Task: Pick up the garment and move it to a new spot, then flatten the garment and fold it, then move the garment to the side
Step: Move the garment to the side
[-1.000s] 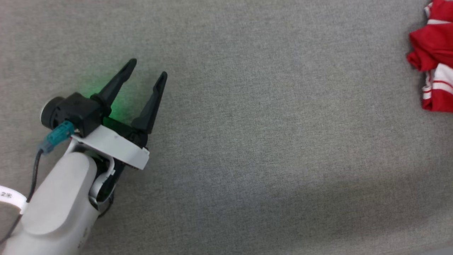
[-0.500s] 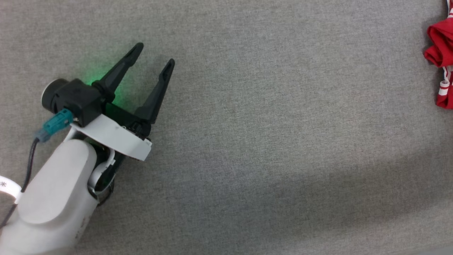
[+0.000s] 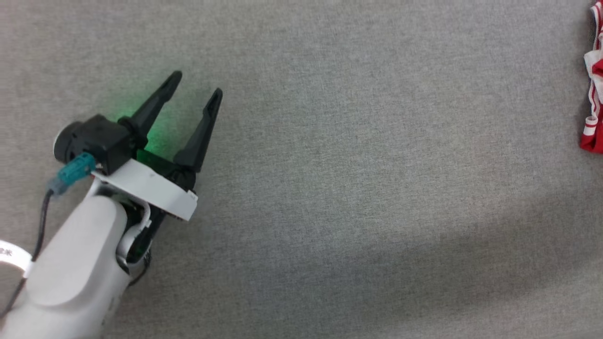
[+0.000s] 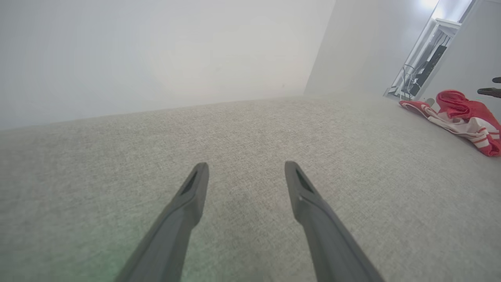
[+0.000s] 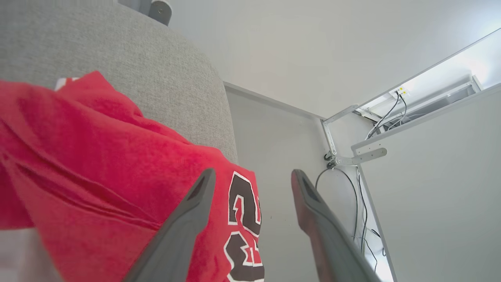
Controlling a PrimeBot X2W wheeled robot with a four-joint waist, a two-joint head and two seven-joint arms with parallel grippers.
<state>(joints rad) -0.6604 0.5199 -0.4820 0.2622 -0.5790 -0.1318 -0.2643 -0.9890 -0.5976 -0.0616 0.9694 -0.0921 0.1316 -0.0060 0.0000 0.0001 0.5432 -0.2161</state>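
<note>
**Both grippers spread wide, jersey lying off to the right**

Head view: the left gripper (image 3: 196, 84) hovers over a grey fabric surface (image 3: 358, 188), its two dark fingers well apart with nothing between them. A green glow falls on the fabric around and between them. The garment (image 3: 593, 94), a red and white jersey with striped trim, is bunched far off to this gripper's right, cut by the picture's edge and well apart from the fingers.

Left wrist view: the fingers point across the bare grey fabric towards a pale wall (image 4: 156, 51), widely spread and empty. The jersey lies ahead and far to the right of the fingertips. It is crumpled, with a red fold standing up and a white striped sleeve trailing towards the camera.

Right wrist view: the right gripper (image 5: 253, 172) has its fingers wide apart and pinches nothing. The red cloth lies close under and to the left of them, partly hidden by the left finger. The black number 23 (image 5: 244, 219), outlined in white, shows in the gap beside that finger. Beyond the cloth the grey surface ends in a rounded edge. To the right of the fingers stand a white frame (image 5: 368, 154) and hanging cables (image 5: 358, 203).
</note>
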